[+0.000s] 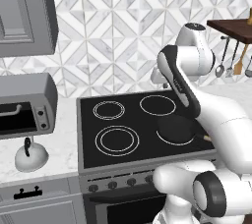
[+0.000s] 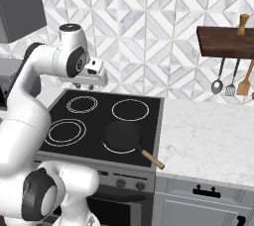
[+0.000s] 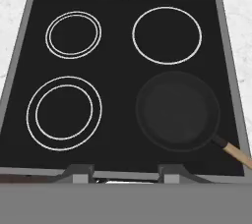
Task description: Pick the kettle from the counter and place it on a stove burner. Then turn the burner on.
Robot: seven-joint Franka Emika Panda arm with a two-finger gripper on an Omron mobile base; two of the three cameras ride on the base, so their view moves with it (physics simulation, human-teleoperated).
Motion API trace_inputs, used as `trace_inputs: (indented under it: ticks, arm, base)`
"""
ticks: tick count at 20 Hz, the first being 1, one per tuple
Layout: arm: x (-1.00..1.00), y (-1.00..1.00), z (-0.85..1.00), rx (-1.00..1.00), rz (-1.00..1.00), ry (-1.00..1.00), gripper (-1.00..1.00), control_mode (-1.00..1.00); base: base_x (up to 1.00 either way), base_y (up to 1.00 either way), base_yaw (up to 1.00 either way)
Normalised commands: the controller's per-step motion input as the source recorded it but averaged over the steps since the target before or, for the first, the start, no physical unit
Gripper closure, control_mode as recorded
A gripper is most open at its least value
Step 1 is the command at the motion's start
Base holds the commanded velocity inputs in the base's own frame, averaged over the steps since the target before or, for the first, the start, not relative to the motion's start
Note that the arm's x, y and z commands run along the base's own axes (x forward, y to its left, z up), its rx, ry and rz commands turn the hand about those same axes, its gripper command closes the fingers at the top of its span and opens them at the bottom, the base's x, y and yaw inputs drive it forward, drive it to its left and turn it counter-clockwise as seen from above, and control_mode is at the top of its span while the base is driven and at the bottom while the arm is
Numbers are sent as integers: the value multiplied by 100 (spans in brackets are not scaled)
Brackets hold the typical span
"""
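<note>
Left base view, working outward from the stove's front edge: the knob row (image 1: 115,183) runs along the front panel, and the kettle (image 1: 30,156) sits on the counter (image 1: 61,152) left of the cooktop, in front of the toaster oven (image 1: 27,104), untouched. Next on the glass comes the stove burner (image 1: 117,140), the big double ring at front left, bare, with the frying pan (image 1: 177,128) on the front-right ring. The gripper (image 2: 84,85) hangs high over the stove's front part, holding nothing; the fingers look partly apart, though I can't tell for sure.

The step looks like the reach for the kettle. I'd swing left across the stove and drop straight onto the arched handle (thin target, so centre it). The oven stands behind the kettle, so probably come in from the front. The short carry right to the big ring looks open; the pan's wooden handle (image 2: 152,159) points away.
</note>
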Motion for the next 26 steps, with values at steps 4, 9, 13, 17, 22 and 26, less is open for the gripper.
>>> trace_inputs:
  ticks: [4, 9, 13, 17, 22, 26]
  arm:
    - [-38, 23, 0, -4, 4, -3, -100, -100]
    - [-63, 99, -5, -23, 27, -2, -100, -100]
    - [-66, 100, 0, -12, 21, -12, -100, -100]
    - [-61, 100, 0, -8, 19, -17, -100, -100]
    - [-51, 100, 0, -9, 17, -13, -100, -100]
    - [-29, 100, -2, -11, 12, -14, -100, -100]
  base:
    - [0, 0, 0]
    - [0, 0, 0]
    - [0, 0, 0]
    - [0, 0, 0]
    - [0, 0, 0]
    - [0, 0, 0]
